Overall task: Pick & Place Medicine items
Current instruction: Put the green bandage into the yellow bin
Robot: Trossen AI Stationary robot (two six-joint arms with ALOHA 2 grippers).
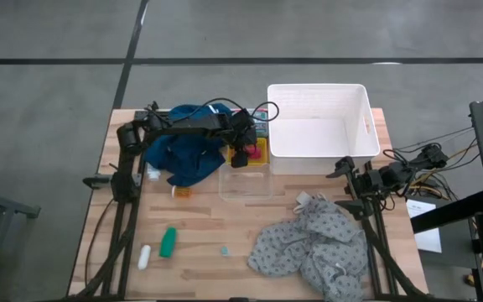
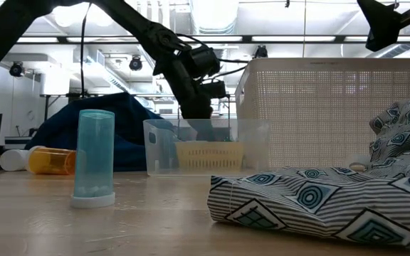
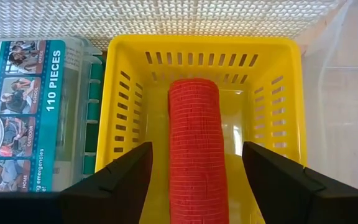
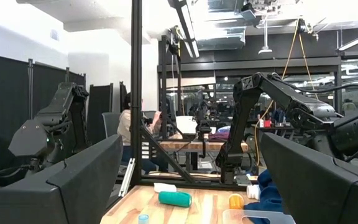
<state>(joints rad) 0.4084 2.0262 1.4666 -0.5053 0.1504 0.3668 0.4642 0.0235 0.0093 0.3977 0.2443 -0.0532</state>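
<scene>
Left gripper (image 3: 197, 171) poised over a yellow slotted basket (image 3: 124, 87) near the table's (image 1: 225, 252) far edge, fingers (image 3: 120, 180) spread apart on either side of a red tube (image 3: 196, 149), not touching it. Red tube lying lengthwise on the basket floor, alone in there. Just beside the basket, a clear-lidded kit box (image 3: 23, 112) with a teal label reading "110 PIECES"; smaller print partly legible as "emergencies", "HOME", "OUTDOOR". To the right of both, a large white perforated bin (image 1: 317, 126) at the far right corner, nothing visible inside. A clear plastic tray (image 1: 246, 184) mid-table, contents not discernible. Green tube (image 1: 168, 242) and white tube (image 1: 143, 257) lying near the front left edge; small orange pill bottle beside the dark blue cloth (image 1: 183, 155). Grey dotted cloth (image 1: 309, 247) heaped at the front right. Right gripper (image 4: 188, 171) parked at the right edge, fingers wide, holding nothing.
</scene>
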